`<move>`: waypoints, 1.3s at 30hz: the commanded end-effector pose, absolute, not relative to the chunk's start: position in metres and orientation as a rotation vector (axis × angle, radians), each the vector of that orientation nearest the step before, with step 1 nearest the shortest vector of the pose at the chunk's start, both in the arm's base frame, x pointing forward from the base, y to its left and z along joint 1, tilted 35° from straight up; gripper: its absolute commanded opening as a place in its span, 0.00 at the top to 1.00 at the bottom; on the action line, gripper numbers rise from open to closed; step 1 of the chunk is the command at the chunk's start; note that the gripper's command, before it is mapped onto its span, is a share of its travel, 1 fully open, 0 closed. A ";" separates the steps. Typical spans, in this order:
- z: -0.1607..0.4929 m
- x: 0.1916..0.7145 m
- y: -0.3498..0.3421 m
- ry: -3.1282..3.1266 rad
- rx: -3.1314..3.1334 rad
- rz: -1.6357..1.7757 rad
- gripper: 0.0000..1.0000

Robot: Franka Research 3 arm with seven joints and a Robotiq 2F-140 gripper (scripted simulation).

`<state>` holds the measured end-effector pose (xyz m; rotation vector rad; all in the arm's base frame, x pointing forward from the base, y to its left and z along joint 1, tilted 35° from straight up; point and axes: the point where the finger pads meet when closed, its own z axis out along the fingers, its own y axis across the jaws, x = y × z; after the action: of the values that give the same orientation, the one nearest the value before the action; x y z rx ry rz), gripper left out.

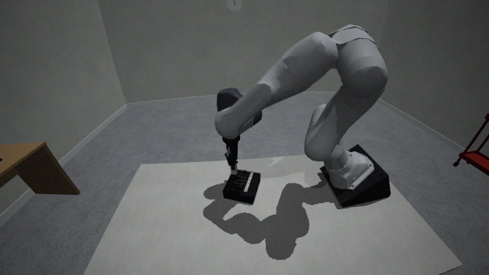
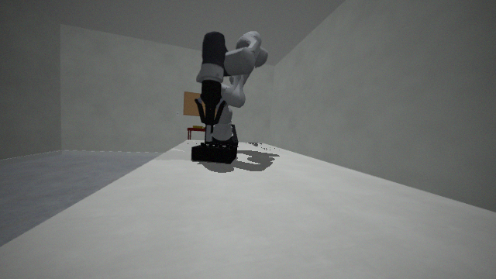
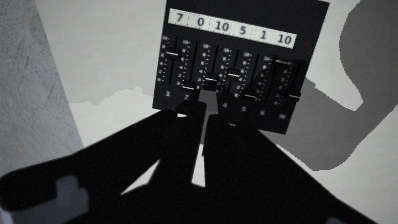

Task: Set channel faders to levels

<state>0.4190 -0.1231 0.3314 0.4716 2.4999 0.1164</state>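
The black lighting desk (image 1: 243,189) (image 2: 213,153) (image 3: 250,12) stands on its feet on the white table top (image 1: 183,237). In the wrist view its tape strip (image 3: 231,28) reads 7, 0, 10, 5, 1, 10. The first cap (image 3: 171,54) sits high, the second (image 3: 188,87) low, the third (image 3: 211,79) and fourth (image 3: 234,75) near mid travel, and the fifth (image 3: 250,96) low. Two more caps stand at the right, one high (image 3: 283,61) and one low (image 3: 294,95). My gripper (image 1: 233,172) (image 2: 208,140) (image 3: 205,103) is shut and empty, pointing down, with its tips right at the near side of the third cap.
The robot base (image 1: 359,179) stands on the table's right side behind the desk. A wooden table (image 1: 27,160) is at the far left on the floor. A red cart (image 1: 475,154) is at the far right. Grey walls enclose the room.
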 end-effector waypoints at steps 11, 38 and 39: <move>0.328 0.423 -0.123 2.490 0.510 0.128 1.00; 0.327 0.424 -0.123 2.490 0.510 0.128 1.00; 0.327 0.424 -0.123 2.490 0.510 0.128 1.00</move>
<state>0.4239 -0.1227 0.3276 0.5003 2.4920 0.1260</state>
